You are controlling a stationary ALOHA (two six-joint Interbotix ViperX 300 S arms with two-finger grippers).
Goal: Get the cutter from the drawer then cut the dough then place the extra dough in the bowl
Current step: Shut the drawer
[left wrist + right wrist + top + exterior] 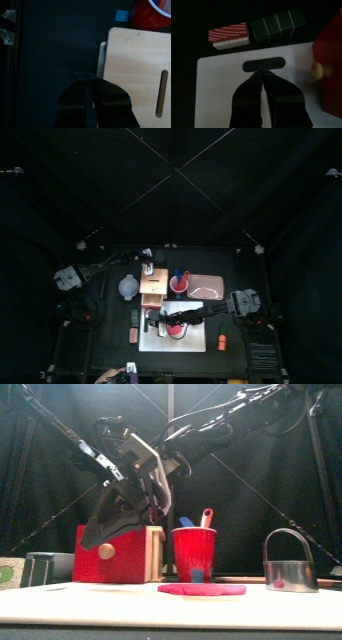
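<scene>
White cutting board lies near the counter's front edge, and the wooden box stands behind it. Pink dough lies flat on the board. The metal cutter stands upright beside the dough. The left end effector is over the box and the right end effector is over the board, the left one partly open and the right one pinched together and empty.

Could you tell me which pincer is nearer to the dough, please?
Right. The right pincer hovers over the white board that bears the dough; the left pincer is at the wooden box's back edge.
</scene>
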